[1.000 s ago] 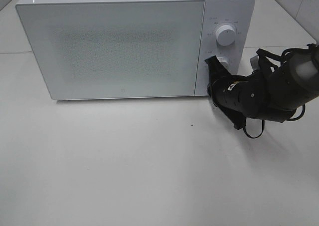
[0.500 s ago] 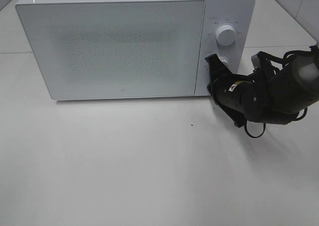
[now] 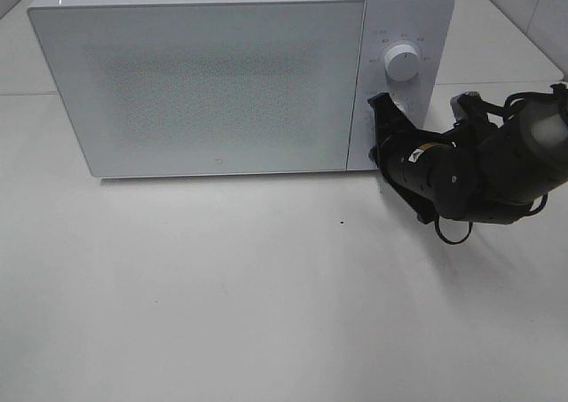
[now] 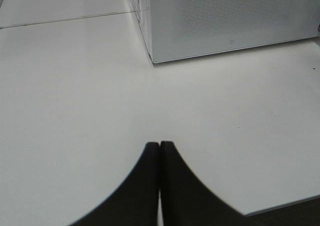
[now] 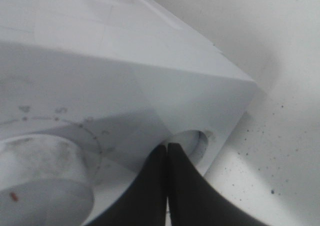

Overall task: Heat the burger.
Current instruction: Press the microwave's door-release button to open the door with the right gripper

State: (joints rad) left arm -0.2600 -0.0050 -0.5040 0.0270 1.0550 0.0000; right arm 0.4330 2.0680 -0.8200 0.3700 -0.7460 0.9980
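- The microwave (image 3: 204, 74) is a white, glossy box with square corners, standing at the far side of the table (image 3: 266, 287).
- Its door (image 3: 213, 82) is shut. The wide, flat front panel is covered in a fine grey speckle.
- The burger shows in no view, and nothing can be made out behind the speckled door.
- A smooth white round knob (image 3: 403, 63) sits high on the control strip at the microwave's right end, ringed by small printed marks.
- The right gripper (image 3: 380, 105) is black and matt. Its two tapered fingers are pressed together with nothing between them, tips against the control strip below that knob.
- The right wrist view shows those tips (image 5: 166, 146) meeting at the white front, beside a large round dial (image 5: 40, 186).
- The left gripper (image 4: 160, 143) has its curved black fingers closed flat against each other, holding nothing, over bare table near the microwave's left corner.
- The table is plain, matt and white, with a few dark specks.
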